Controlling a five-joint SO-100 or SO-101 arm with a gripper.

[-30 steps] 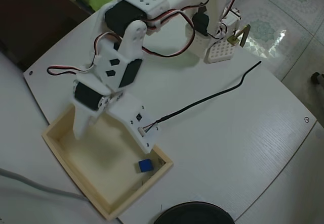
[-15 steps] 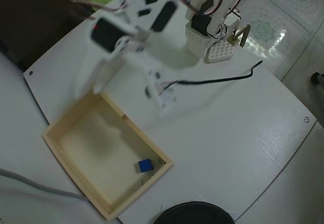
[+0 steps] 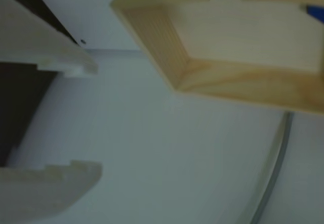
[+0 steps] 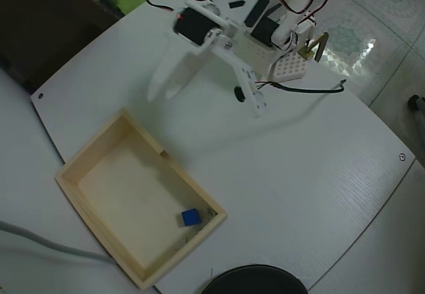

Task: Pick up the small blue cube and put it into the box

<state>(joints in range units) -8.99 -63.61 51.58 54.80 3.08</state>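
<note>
White and wide, the bench point(image 4: 319, 194) filled most of the overhead view, with patterned floor tiles showing past its far right edge. On it, near the bench's left corner, sat the box point(image 4: 85, 198), a shallow tray of pale wood. High above the bench's far edge hung the white arm, its pincer point(image 4: 206, 98) spread wide and empty, both fingers pointing down toward bare bench well clear of the box. A black cable point(image 4: 307, 89) trailed beside the arm's base. The small blue cube point(image 4: 190, 218) lay on the box floor, near its right-hand corner in the overhead view; the wrist view caught only a sliver of blue point(image 3: 317, 12) at its right border. Judged from this, the cube was already delivered, and the step in hand was retreat: best done by folding back smoothly, the fingers held high enough to pass over the box walls and cable.
</note>
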